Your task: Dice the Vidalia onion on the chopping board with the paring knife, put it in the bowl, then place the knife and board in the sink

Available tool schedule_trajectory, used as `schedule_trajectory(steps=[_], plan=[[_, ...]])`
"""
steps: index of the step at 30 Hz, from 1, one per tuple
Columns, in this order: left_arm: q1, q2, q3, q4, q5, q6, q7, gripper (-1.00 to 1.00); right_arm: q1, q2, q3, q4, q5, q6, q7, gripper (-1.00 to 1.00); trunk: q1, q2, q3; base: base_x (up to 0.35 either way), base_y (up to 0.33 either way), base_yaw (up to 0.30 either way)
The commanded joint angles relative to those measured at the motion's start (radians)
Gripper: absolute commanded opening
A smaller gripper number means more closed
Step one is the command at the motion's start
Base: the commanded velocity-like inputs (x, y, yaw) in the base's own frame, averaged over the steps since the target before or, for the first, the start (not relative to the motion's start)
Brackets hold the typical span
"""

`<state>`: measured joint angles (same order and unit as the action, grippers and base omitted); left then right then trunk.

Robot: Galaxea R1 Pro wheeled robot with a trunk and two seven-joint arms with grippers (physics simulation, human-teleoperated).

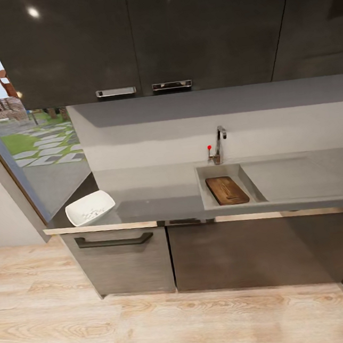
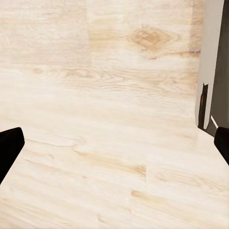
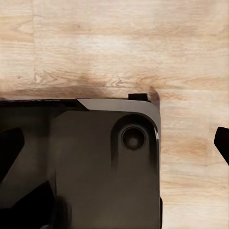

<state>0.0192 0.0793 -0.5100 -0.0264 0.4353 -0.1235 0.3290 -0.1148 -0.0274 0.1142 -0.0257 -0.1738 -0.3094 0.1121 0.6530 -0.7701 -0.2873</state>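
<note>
Head view: a grey countertop [image 1: 159, 202] runs along a pale wall, above dark lower cabinets [image 1: 124, 263] and below dark upper cabinets [image 1: 139, 36] with two chrome handles. One white bowl [image 1: 90, 208] sits at the counter's left end, holding pale bits. Well to its right is the sink [image 1: 208, 188], with one chrome tap [image 1: 219, 144] and its red knob behind it and a flat drainboard [image 1: 301, 179] alongside. One dark wooden chopping board [image 1: 227, 190] lies inside the basin. A window [image 1: 33, 140] at far left shows grass and paving. Light wood floor [image 1: 158, 328] lies in front.

Left wrist view: the left gripper [image 2: 114, 145] points down at the plank floor, its two dark fingertips [image 2: 9, 148] far apart at opposite edges, nothing between them. A grey and dark panel [image 2: 212, 67] stands at one side.

Right wrist view: the right gripper [image 3: 114, 150] hangs over the robot's dark base [image 3: 105, 162], fingers spread wide and empty, the wooden floor beyond
</note>
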Motion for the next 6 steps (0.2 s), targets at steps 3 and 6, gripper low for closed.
schedule_trajectory(steps=[3, 6], plan=[[0.001, 0.0, -0.009, -0.003, 0.01, -0.001, 0.004, 1.0, 0.0, 0.0, 0.008, 0.001, -0.011, -0.003, 0.005, 1.0, 0.0, -0.001, -0.001, 0.0, 0.0, 0.0], [0.001, 0.0, -0.009, -0.003, 0.01, -0.001, 0.004, 1.0, 0.0, 0.0, 0.007, 0.001, -0.01, -0.003, 0.005, 1.0, 0.0, -0.001, -0.001, 0.0, 0.0, 0.0]])
